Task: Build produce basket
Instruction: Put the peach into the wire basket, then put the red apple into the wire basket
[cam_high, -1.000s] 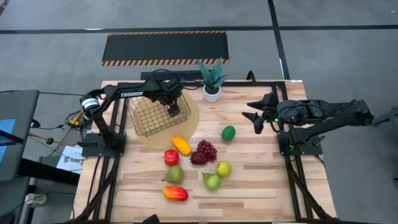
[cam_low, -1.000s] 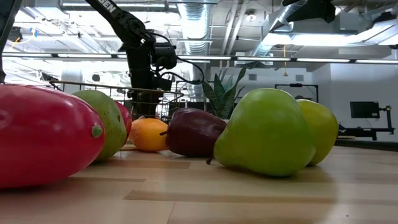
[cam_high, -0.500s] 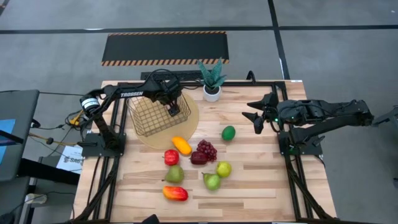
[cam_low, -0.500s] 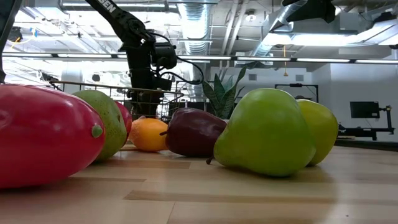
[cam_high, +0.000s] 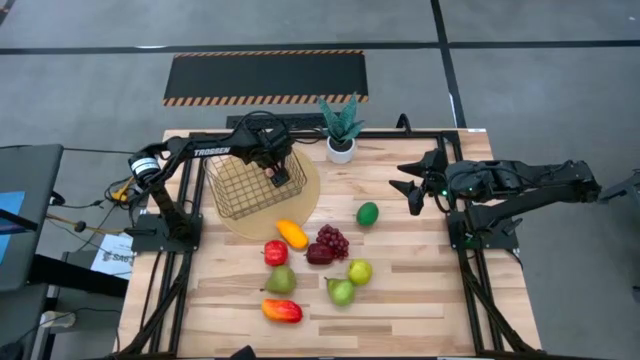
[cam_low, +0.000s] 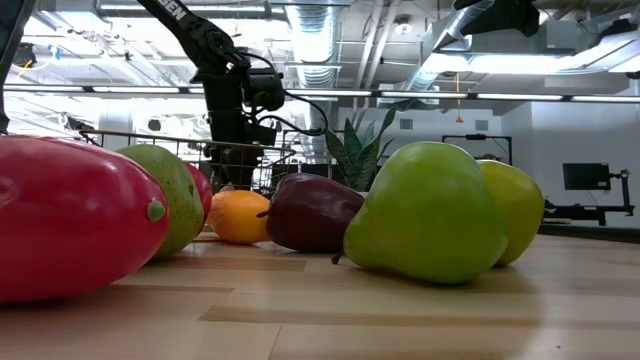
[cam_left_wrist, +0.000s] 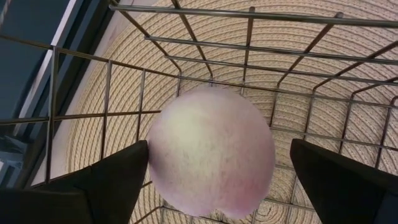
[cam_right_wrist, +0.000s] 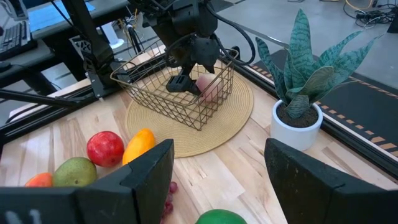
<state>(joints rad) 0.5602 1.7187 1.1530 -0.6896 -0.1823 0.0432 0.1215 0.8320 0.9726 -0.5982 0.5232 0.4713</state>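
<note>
The gold wire basket (cam_high: 238, 186) stands on a round woven mat (cam_high: 303, 205) at the far left. My left gripper (cam_high: 276, 176) reaches down into the basket, open, with the pink peach (cam_left_wrist: 211, 149) between its fingers; the peach also shows in the right wrist view (cam_right_wrist: 209, 88). The other fruits lie on the table's middle: an orange mango (cam_high: 292, 233), a red apple (cam_high: 275, 252), purple grapes (cam_high: 332, 240), a lime (cam_high: 368, 213), pears (cam_high: 341, 291) and a red-orange mango (cam_high: 282, 310). My right gripper (cam_high: 408, 186) hangs open and empty at the right. My left gripper points down into the basket with the peach between its fingers. One finger (cam_left_wrist: 118, 180) stands right at the peach's side (cam_left_wrist: 154, 155); I cannot tell whether it touches. The other finger (cam_left_wrist: 336, 180) is clear of the peach, with a gap showing.
A spiky green plant in a small white pot (cam_high: 340, 148) stands at the far edge, right of the basket. In the low view a red-orange mango (cam_low: 70, 215) and a green pear (cam_low: 425, 215) lie close to the near edge. Bare wood shows at the table's right.
</note>
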